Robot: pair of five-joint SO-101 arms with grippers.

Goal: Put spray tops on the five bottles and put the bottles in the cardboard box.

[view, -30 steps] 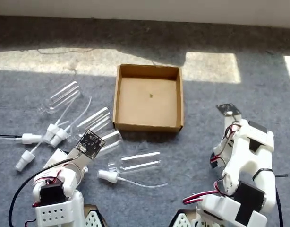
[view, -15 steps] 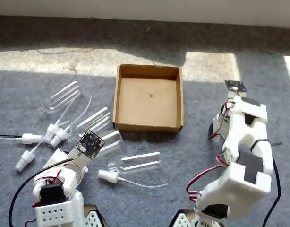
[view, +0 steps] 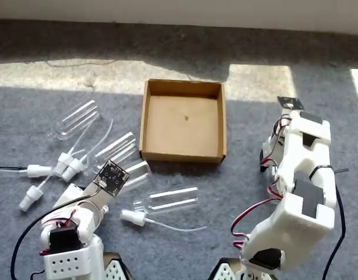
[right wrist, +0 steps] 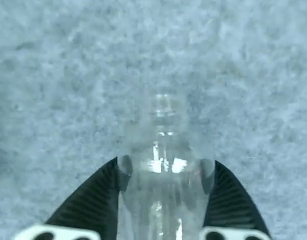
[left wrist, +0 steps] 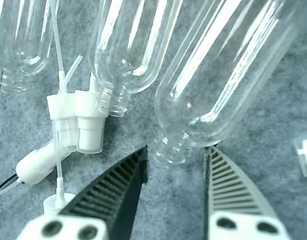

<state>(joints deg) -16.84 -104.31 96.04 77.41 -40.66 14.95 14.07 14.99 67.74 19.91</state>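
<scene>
My left gripper [left wrist: 176, 152] is open just above the carpet, one finger on each side of the neck of a clear bottle [left wrist: 223, 75] lying there. Two more clear bottles [left wrist: 128, 50] lie beside it, with loose white spray tops [left wrist: 86, 125] near their necks. My right gripper [right wrist: 163, 172] is opening around another clear bottle [right wrist: 163, 150], lying on the carpet with its bare neck pointing away. The cardboard box [view: 183, 119] sits open at the centre. The right arm [view: 298, 169] stands to its right, the left arm [view: 80, 213] at the front left.
Several clear bottles [view: 167, 199] lie left of and in front of the box. Loose spray tops [view: 36, 171] with thin tubes are scattered at the far left, and one [view: 134, 217] lies in front of the nearest bottle. Grey carpet covers the floor.
The right arm has stretched away from the front edge, its wrist now level with the box. The left arm has kept still.
</scene>
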